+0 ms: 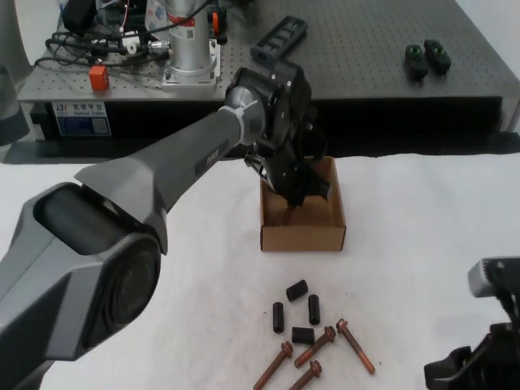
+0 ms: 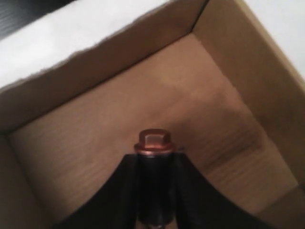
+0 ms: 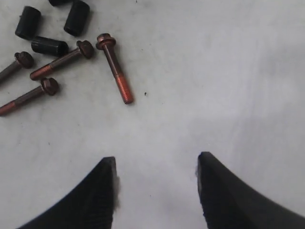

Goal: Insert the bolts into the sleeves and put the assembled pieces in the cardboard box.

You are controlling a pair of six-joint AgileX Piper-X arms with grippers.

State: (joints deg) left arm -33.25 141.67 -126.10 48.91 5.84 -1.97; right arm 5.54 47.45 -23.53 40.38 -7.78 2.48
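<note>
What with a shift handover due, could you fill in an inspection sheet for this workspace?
Surface: white bench top, with faint marks.
Job's things: open cardboard box mid-bench; four loose bolts and four loose sleeves lying in front of it; one assembled piece held above the box's floor.
Clutter: nothing seen.
Grippers: left gripper, jaws shut on the assembled piece; right gripper, jaws open, holding nothing, over the bench beside the bolts.
Cables: a tangle of cables on the perforated table behind the bench.
Surroundings: the perforated table also bears a black tray and an orange block.
</note>
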